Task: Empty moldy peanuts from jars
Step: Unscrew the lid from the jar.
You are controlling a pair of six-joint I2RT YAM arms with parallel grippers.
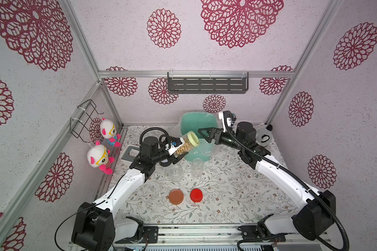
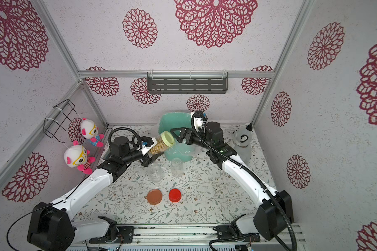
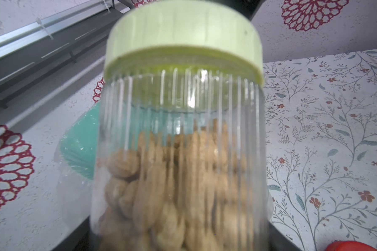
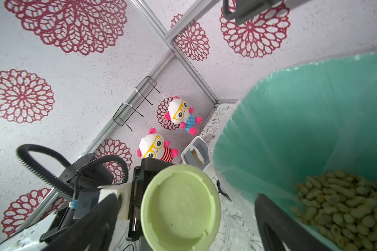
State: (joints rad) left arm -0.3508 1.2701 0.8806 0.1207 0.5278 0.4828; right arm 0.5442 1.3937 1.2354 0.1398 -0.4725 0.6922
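Front edge of the floral table (image 1: pixel 226 195): a brown-orange lid (image 1: pixel 176 196) and a red lid (image 1: pixel 196 195) are lying flat, side by side, not touching. Just behind, an empty clear jar (image 1: pixel 175 172) and a second empty jar (image 1: pixel 197 167) are standing upright, uncapped.

Further back, the left gripper (image 1: pixel 178 150) is clamping the body of a third jar (image 1: pixel 186 144) and holding it tilted off the table. Its pale green lid (image 1: pixel 193 139) is on, and peanuts (image 3: pixel 172 184) are filling its lower part.

The right gripper (image 1: pixel 205 135) is facing that lid, jaws spread wide either side, not touching it.

Beyond, a plastic-lined teal bin (image 1: pixel 196 121) is holding a heap of dumped peanuts (image 4: pixel 346 208).

Two plush toys (image 1: pixel 108 130) are hanging on the left wall.
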